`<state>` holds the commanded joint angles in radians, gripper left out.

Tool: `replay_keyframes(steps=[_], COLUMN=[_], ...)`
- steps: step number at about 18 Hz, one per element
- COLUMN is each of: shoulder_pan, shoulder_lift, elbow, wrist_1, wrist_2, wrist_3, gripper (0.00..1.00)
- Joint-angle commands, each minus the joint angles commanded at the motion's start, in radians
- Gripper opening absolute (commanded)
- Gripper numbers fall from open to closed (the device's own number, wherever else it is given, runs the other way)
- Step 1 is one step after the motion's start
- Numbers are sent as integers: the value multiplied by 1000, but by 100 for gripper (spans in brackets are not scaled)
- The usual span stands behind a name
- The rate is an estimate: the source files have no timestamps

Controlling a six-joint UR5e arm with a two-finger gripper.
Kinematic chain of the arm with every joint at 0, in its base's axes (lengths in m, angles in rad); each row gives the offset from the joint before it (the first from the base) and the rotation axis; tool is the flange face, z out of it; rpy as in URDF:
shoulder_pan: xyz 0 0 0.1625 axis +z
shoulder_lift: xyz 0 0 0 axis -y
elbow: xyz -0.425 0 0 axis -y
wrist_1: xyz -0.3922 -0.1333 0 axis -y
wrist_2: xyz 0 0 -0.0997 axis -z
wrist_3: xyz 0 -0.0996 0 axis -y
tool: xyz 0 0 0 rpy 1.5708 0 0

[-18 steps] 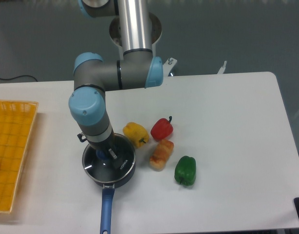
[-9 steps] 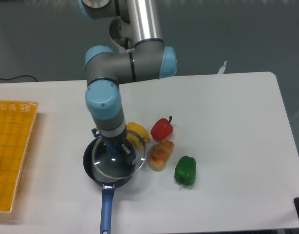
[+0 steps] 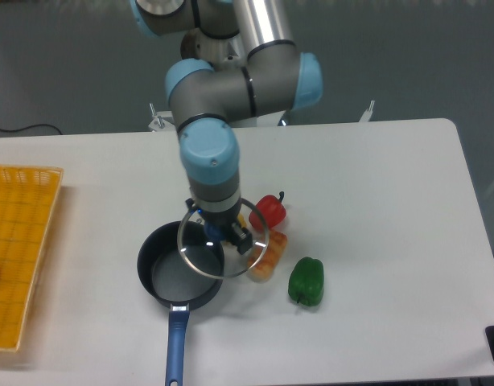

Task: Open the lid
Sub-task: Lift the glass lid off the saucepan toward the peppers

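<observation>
The lid (image 3: 200,256), a round glass disc with a metal rim, hangs in the air from my gripper (image 3: 222,235), which is shut on its deep-blue centre knob. The lid sits above the right rim of the dark blue saucepan (image 3: 176,276) and reaches over the vegetables to the right. The saucepan stands open on the table, its long blue handle (image 3: 175,346) pointing toward the front edge. The knob is mostly hidden by the fingers.
A red pepper (image 3: 270,211), a bread-like roll (image 3: 269,259) and a green pepper (image 3: 306,281) lie right of the pan. A yellow pepper is hidden behind the arm. A yellow basket (image 3: 18,249) stands at the left edge.
The gripper has lifted the lid off the saucepan and carried it to the right. The pan is now uncovered.
</observation>
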<state>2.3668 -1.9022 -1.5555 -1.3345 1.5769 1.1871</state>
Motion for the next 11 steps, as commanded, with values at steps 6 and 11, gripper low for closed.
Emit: replay_keyframes(steps=[6, 11], shoulder_pan=[32, 46], shoulder_lift=[2, -2], elbow=[0, 2], wrist_1=[-3, 3], wrist_2=[-2, -3], wrist_3=[9, 11], gripper=[55, 55])
